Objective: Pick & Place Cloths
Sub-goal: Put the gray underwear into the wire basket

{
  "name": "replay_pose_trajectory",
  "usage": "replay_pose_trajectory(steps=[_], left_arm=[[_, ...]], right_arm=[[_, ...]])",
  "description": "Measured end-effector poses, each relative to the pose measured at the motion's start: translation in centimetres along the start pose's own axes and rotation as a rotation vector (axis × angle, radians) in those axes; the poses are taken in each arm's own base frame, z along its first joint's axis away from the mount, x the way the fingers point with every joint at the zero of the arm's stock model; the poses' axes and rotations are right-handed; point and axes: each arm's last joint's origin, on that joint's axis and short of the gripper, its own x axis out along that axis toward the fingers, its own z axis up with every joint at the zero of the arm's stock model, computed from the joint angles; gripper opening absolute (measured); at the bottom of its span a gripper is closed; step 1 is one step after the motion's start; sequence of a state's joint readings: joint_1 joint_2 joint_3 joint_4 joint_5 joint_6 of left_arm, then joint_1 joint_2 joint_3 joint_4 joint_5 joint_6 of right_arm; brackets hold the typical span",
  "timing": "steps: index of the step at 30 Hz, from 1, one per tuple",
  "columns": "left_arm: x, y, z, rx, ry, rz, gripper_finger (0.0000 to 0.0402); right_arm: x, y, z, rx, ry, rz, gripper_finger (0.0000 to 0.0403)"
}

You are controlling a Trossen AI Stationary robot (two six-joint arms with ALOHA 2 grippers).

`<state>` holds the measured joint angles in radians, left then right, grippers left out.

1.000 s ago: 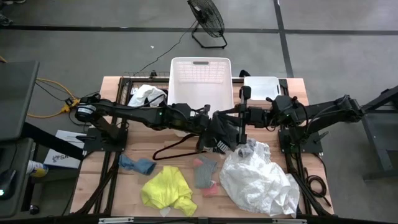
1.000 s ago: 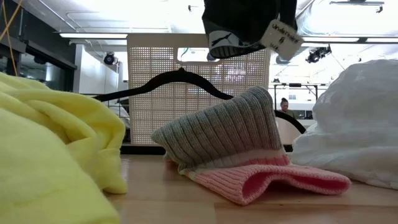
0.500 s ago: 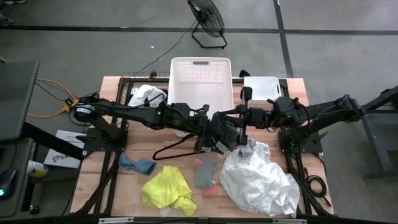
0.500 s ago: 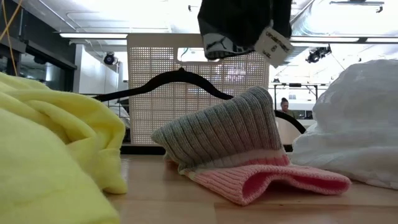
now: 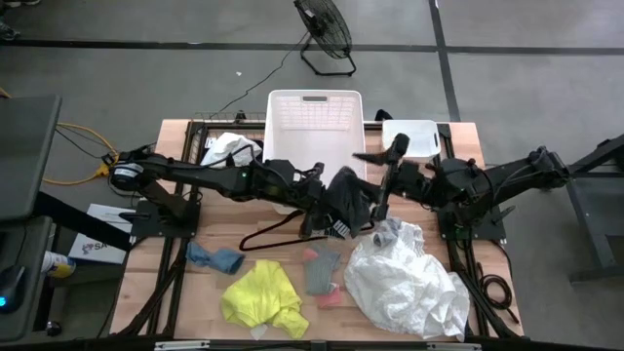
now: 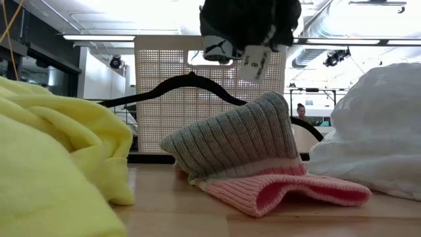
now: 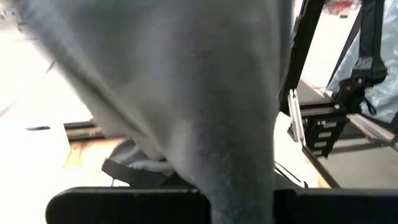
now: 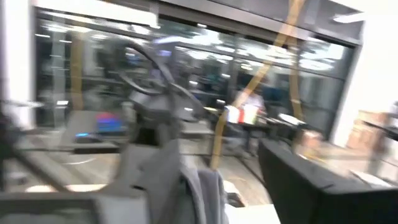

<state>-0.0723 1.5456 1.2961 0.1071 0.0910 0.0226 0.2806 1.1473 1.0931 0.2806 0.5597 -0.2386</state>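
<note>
Left pincer (image 5: 327, 195) clenched on the dark garment (image 5: 349, 200), held aloft at desk centre, just at 6 o'clock of the white basket (image 5: 314, 109). Right pincer (image 5: 382, 200) has turned a little since a second ago; I cannot tell its finger state. Garment has bunched and shifted left in my low view. I judge the handover done; basket drop comes next. White cloth (image 5: 409, 283), yellow cloth (image 5: 258, 294) wait at 6.

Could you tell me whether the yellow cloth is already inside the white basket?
No, the yellow cloth lies on the table's near edge, well apart from the white basket at the far side.
</note>
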Motion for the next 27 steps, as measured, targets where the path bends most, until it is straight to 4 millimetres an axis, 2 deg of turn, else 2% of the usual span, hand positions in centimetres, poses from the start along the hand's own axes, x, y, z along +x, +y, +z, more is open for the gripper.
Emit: replay_pose_trajectory(steps=[4,9,21,27], left_arm=[[-1.4,-0.1,1.0,0.022,-0.008,0.015,0.0006],[-4.1,-0.1,2.9,0.069,-0.037,0.064,0.0006],[-11.8,0.0,6.3,0.230,-0.044,0.333,0.0006],[-15.8,0.1,7.1,0.290,-0.021,0.494,0.0006]], right_arm=[[-0.6,-0.2,0.3,0.011,0.027,-0.137,0.0289],[-1.2,0.1,0.5,0.008,0.052,-0.219,0.0341],[-1.6,0.5,-0.3,-0.013,0.140,-0.272,0.0353],[-1.7,0.6,-0.6,-0.012,0.159,-0.268,0.0353]])
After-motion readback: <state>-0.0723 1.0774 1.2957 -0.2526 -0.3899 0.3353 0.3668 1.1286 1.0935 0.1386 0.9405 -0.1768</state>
